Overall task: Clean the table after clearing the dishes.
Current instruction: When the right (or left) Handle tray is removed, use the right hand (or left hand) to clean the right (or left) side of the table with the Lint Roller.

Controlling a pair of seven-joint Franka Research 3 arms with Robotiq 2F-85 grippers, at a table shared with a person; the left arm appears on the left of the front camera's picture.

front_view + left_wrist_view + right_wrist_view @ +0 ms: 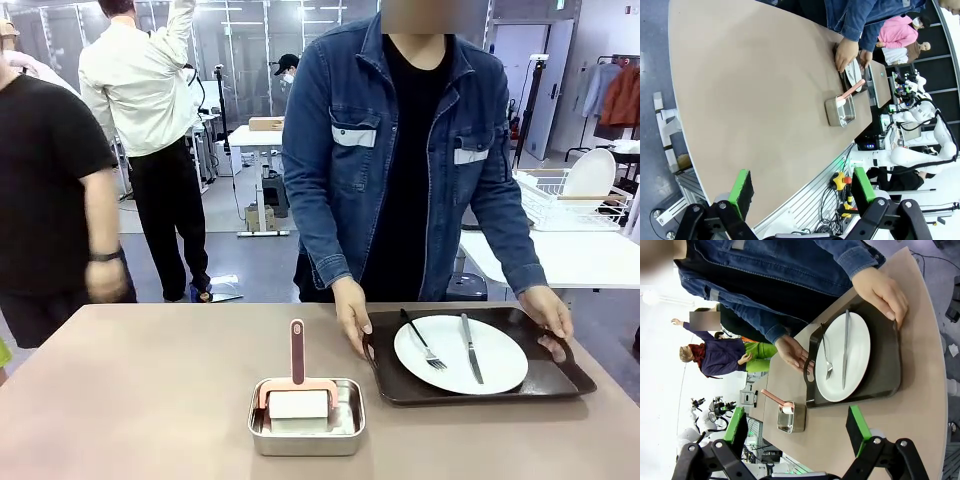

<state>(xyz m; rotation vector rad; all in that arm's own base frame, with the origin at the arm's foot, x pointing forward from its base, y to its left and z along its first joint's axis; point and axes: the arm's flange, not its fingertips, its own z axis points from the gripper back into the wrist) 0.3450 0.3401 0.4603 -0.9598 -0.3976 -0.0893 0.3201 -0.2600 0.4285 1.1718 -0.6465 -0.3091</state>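
Observation:
On the taupe table [130, 390] a dark brown tray [480, 392] carries a white plate [460, 354] with a fork [424, 342] and a knife [471, 348]. A person in a denim jacket grips both tray handles with a hand [352, 318] on each side. The same tray [885, 365] and plate [842, 357] lie ahead of my right gripper [800, 427], which is open and empty, well short of them. My left gripper [802, 187] hangs open over the table's near edge [740, 150], holding nothing.
A small steel pan [307, 417] holds a white cleaning roller with a pink handle [297, 352], left of the tray; that pan [840, 110] is also far ahead in the left wrist view. Other people stand beyond the table. A white side table with a dish rack [570, 205] is back right.

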